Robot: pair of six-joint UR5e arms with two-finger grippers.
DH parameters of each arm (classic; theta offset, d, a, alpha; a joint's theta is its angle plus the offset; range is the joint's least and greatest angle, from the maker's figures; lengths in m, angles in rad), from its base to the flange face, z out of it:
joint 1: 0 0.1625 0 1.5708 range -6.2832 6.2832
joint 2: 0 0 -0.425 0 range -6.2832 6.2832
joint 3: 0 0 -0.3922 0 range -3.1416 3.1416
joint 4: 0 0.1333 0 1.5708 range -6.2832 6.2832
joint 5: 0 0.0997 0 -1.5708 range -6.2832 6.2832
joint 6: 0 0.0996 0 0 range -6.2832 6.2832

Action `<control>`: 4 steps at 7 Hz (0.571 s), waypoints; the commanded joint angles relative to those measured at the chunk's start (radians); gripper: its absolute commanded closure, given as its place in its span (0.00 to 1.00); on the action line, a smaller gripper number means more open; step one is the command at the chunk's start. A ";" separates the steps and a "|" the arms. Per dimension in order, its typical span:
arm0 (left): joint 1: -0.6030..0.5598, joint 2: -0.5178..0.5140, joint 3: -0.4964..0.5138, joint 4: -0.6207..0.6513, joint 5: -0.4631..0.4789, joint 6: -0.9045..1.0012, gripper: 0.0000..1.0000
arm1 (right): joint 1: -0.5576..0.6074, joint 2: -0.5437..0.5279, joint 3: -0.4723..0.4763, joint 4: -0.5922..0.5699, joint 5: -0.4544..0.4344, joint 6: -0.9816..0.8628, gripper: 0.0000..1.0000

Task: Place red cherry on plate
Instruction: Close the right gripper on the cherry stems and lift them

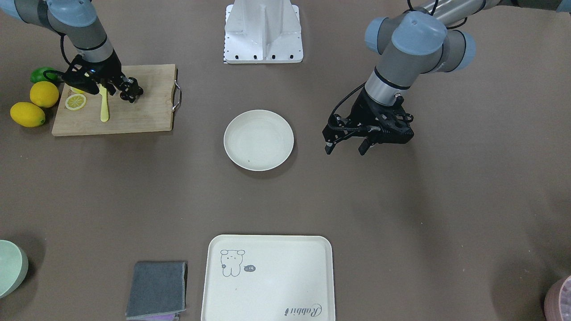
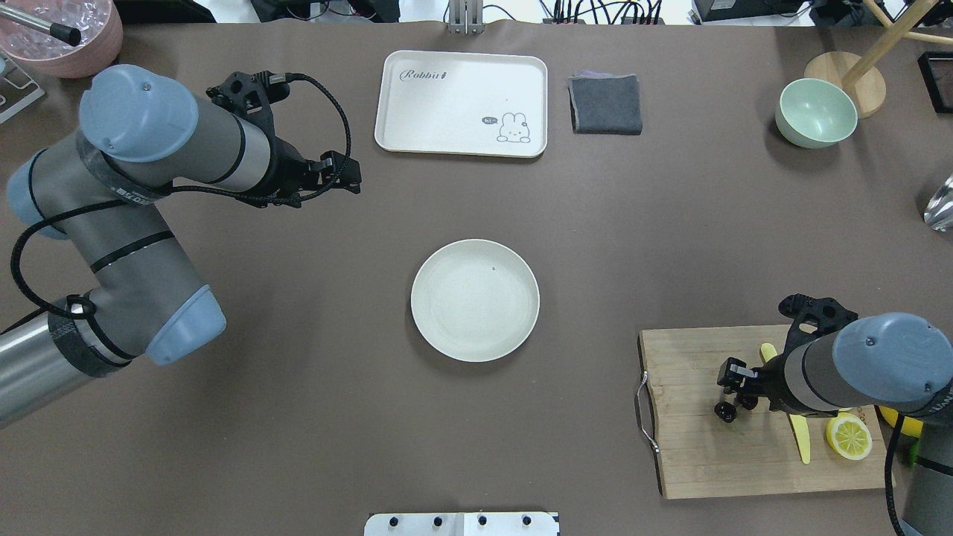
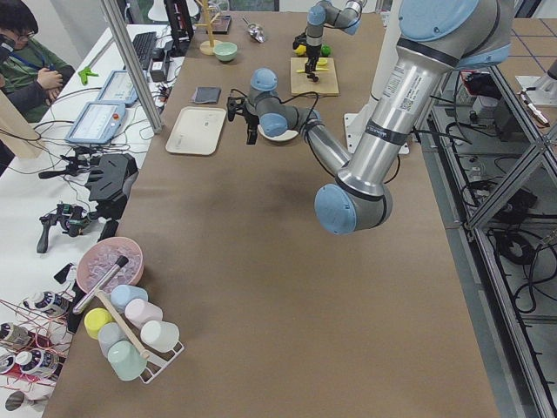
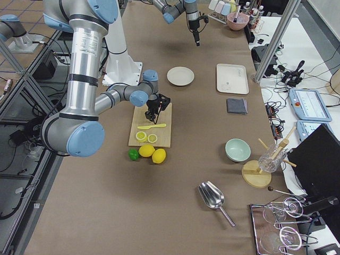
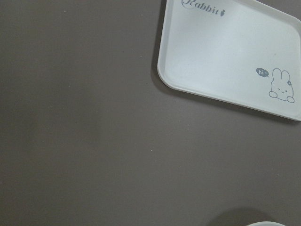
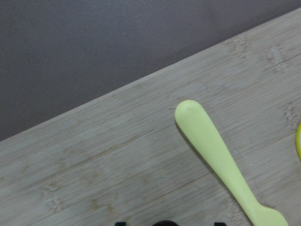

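The red cherry (image 1: 132, 92) (image 2: 724, 411) is a pair of tiny near-black balls on the wooden cutting board (image 1: 134, 113). My right gripper (image 1: 130, 88) (image 2: 733, 394) is low over the board, its fingers part open over the cherry. In the right wrist view only dark tips and the cherry's top show at the bottom edge. The round cream plate (image 1: 258, 140) (image 2: 475, 300) lies empty at the table's centre. My left gripper (image 1: 345, 149) (image 2: 345, 173) hovers open beside the plate and holds nothing.
A yellow knife (image 1: 104, 107) (image 6: 216, 155) and a lemon slice (image 1: 76, 101) lie on the board. Two lemons (image 1: 43, 93) and a lime (image 1: 42, 73) sit beside it. A rabbit-print tray (image 1: 267, 276), grey cloth (image 1: 157, 290) and mint bowl (image 1: 9, 267) line the far edge.
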 commanded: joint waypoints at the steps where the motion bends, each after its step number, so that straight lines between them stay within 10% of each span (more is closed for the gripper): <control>1: 0.000 0.002 -0.001 0.000 0.002 0.000 0.02 | -0.018 0.003 0.001 0.000 -0.007 0.004 0.30; 3: 0.000 -0.001 -0.003 0.000 0.000 0.000 0.02 | -0.038 0.003 -0.009 0.000 -0.022 0.007 0.47; 4: 0.000 0.002 -0.003 0.000 0.000 0.000 0.02 | -0.040 0.008 -0.012 0.000 -0.022 0.007 0.77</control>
